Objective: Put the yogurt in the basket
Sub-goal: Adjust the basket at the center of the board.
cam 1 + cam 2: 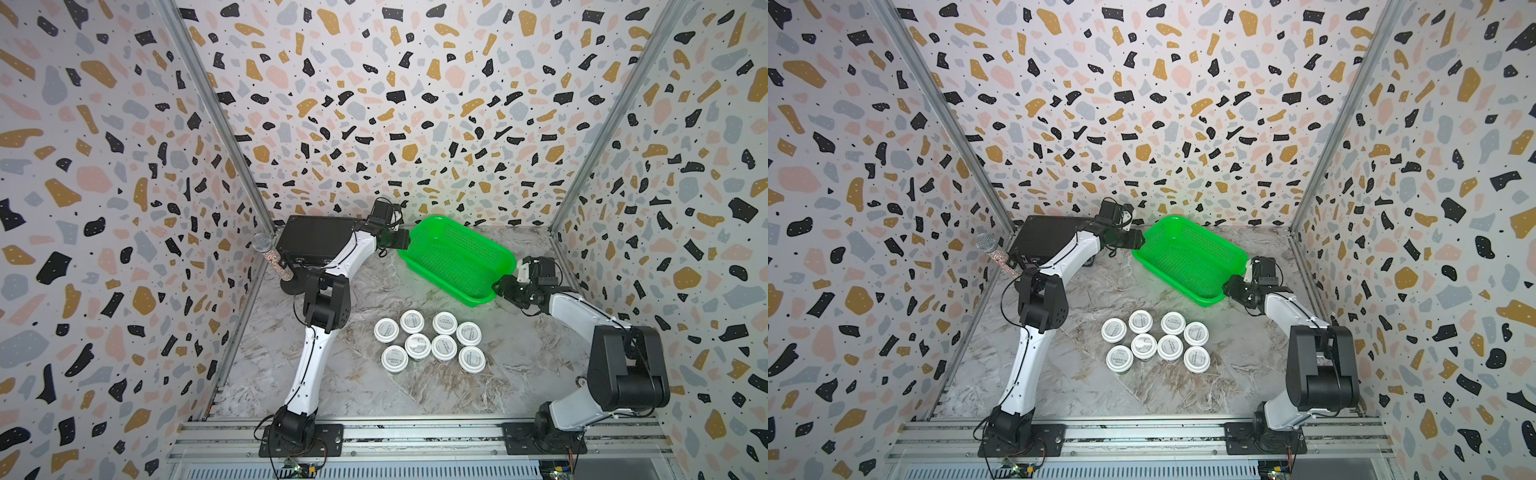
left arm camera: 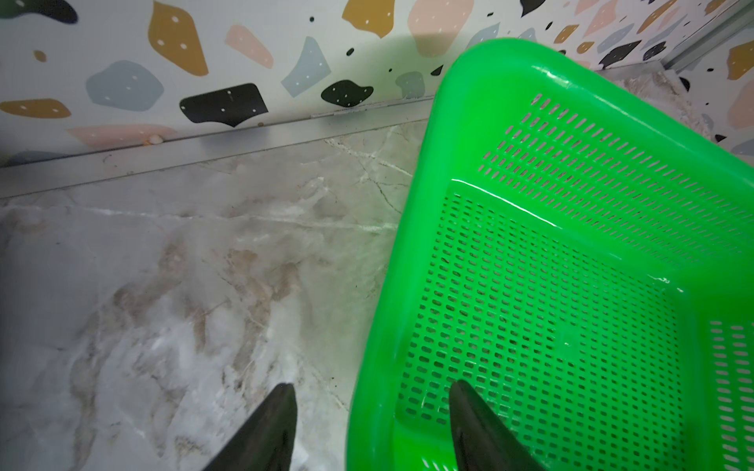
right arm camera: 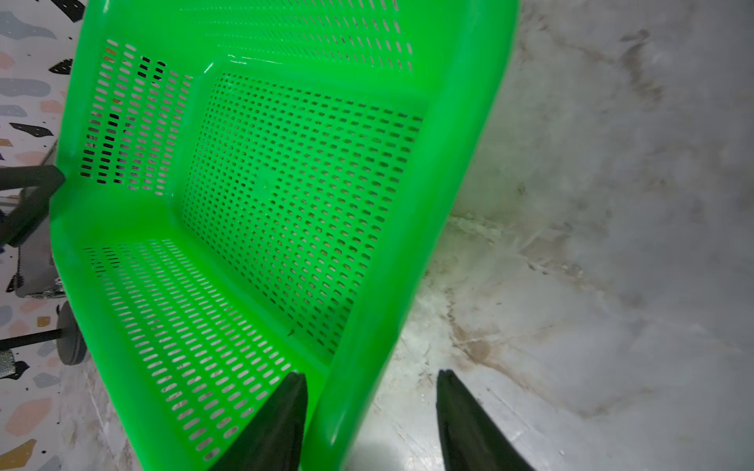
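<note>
**Both top views:** eight yogurt cups [image 1: 444, 347] [image 1: 1170, 347] stand lids up in one tight cluster on the marble table [image 1: 374, 382], near the single green basket [image 1: 478, 245] [image 1: 1208, 245] but apart from it. The basket is empty, so no cup is loaded and the whole transfer appears to remain. The left gripper [image 1: 401, 241] and right gripper [image 1: 498, 286] sit at opposite ends of the basket. **Left wrist view:** the jaws are partly open and straddle the basket's rim [image 2: 379, 285], one finger inside and one outside, not clamped. **Right wrist view:** likewise, the rim [image 3: 449, 163] lies between parted fingers and nothing is gripped.
</note>
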Tool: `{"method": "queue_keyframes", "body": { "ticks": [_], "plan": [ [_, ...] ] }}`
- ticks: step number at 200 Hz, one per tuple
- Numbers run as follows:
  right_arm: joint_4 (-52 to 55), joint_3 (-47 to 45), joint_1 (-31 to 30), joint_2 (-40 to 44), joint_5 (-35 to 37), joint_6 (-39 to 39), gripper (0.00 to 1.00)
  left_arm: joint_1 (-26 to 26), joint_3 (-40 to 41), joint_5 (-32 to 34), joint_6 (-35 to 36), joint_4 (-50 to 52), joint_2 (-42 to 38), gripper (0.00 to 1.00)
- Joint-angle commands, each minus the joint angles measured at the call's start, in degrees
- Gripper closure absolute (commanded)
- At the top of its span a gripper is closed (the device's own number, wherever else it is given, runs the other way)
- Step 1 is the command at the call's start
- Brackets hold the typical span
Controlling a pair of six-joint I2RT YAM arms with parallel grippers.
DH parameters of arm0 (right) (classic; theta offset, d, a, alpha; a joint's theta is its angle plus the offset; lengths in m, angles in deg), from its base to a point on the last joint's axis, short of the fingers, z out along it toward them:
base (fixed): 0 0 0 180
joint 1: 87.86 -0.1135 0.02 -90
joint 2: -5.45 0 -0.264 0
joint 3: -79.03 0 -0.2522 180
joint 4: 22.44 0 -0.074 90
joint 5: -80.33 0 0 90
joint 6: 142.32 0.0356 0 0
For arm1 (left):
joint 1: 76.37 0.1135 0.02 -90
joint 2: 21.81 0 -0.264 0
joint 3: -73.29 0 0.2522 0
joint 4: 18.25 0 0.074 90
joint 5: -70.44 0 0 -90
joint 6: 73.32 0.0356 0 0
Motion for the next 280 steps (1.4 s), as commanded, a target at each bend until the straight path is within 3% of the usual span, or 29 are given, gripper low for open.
{"method": "queue_keyframes", "body": {
  "ticks": [1, 58, 81, 194, 253, 280],
  "plan": [
    [-0.57, 2.67, -0.02, -1.6, -2.26, 0.2, 0.5, -1.0, -0.02, -0.54, 1.8, 1.2, 0.11, 0.41],
    [1.22, 4.8, -0.05, -3.71, -4.43, -1.31, 0.64, -1.12, 10.0, -1.87, 1.13, 0.35, -6.32, 0.69],
    [3.27, 6.36, 0.0, -4.3, -5.82, -2.88, 0.68, -1.13, 17.5, -0.99, -0.12, -1.17, -11.75, 0.73],
    [18.95, 22.83, -0.04, -12.82, -8.97, -13.15, 0.68, -1.13, 50.12, -0.18, -14.44, -8.89, -35.06, 0.71],
    [22.11, 29.67, -0.16, -19.63, -12.12, -14.56, 0.68, -1.13, 57.43, 2.72, -19.17, -10.78, -37.39, 0.68],
    [23.72, 31.68, -0.68, -20.93, -11.77, -15.42, 0.65, -1.13, 60.04, 4.77, -21.34, -11.08, -39.92, 0.59]
  ]
}}
